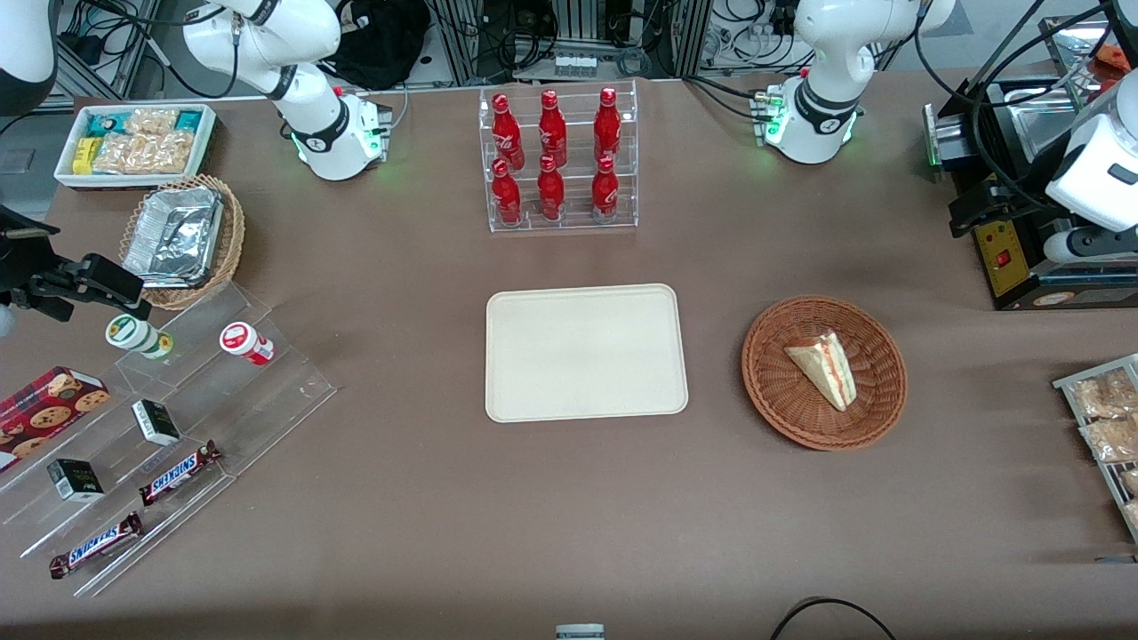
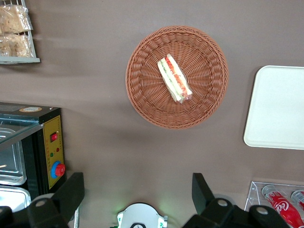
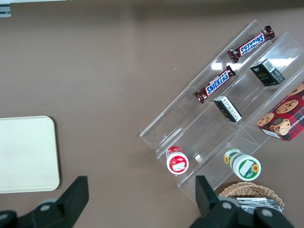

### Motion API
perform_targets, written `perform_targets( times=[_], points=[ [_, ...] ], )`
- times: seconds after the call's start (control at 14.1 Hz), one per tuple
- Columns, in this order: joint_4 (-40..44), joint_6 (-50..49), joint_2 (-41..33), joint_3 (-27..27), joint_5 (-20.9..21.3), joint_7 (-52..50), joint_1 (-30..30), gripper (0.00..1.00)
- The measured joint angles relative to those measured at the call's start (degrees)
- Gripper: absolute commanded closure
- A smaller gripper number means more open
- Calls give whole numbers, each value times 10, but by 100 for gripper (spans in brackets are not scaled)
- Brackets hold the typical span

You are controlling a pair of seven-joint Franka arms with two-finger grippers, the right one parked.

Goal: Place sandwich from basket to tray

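The sandwich (image 1: pixel 824 367) is a pale triangular wedge with a red and green filling stripe. It lies in the round reddish-brown wicker basket (image 1: pixel 876 409). In the left wrist view the sandwich (image 2: pixel 174 78) lies near the middle of the basket (image 2: pixel 142 99). The cream tray (image 1: pixel 585 352) lies flat beside the basket, toward the parked arm's end; its rounded edge also shows in the left wrist view (image 2: pixel 278 107). My left gripper (image 1: pixel 971 212) hangs high over the table at the working arm's end, farther from the front camera than the basket. The gripper (image 2: pixel 137 194) is open and empty.
A black machine with a yellow panel (image 1: pixel 1009 258) stands under the gripper. A clear rack of red bottles (image 1: pixel 556 160) stands farther back than the tray. A wire rack of snack bags (image 1: pixel 1107 427) sits at the working arm's table edge. Stepped acrylic shelves (image 1: pixel 178 427) hold snacks.
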Motion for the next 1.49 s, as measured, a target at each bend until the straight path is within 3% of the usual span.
perform_targets(
  times=[0.35, 0.64, 0.92, 1.49],
  points=[
    [0, 0, 4, 0, 0, 0, 0, 0],
    [-20, 29, 58, 0, 0, -7, -3, 0],
    [-106, 174, 95, -17, 1, -102, -10, 0],
    [-320, 475, 94, -24, 1, -339, -32, 0]
  ],
)
